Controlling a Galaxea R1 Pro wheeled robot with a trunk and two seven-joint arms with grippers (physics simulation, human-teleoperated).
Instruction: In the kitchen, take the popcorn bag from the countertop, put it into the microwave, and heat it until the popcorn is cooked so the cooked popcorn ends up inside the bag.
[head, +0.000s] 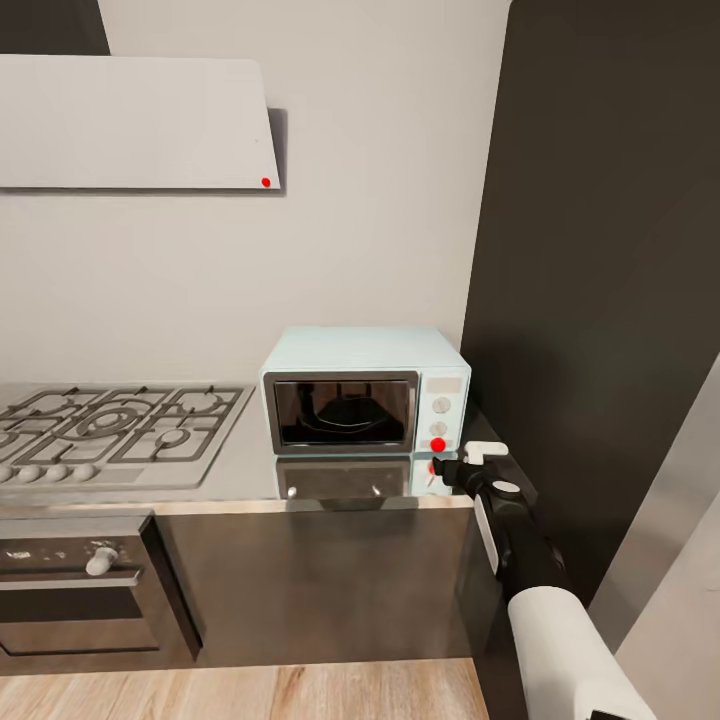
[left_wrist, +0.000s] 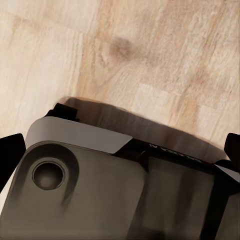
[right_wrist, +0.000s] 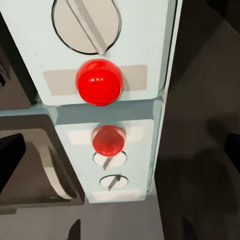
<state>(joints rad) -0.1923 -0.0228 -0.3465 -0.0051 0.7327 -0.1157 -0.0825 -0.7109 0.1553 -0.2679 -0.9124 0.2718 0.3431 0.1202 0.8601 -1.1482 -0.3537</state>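
- right gripper (head: 447, 468) hovering just before the microwave (head: 365, 388) red button (right_wrist: 99, 82); finger gap unclear
- gas hob (head: 115, 425) sitting left of microwave
- dark tall panel (head: 600, 280) standing right of it

We can read no text, brand, number or sign anywhere. The microwave (head: 365, 389) shows only unlettered knobs and a plain red dot on its side panel (right_wrist: 100, 70); a pale blank strip behind that dot carries no lettering either.

Right gripper (head: 447, 470) just before microwave (head: 365, 390) panel
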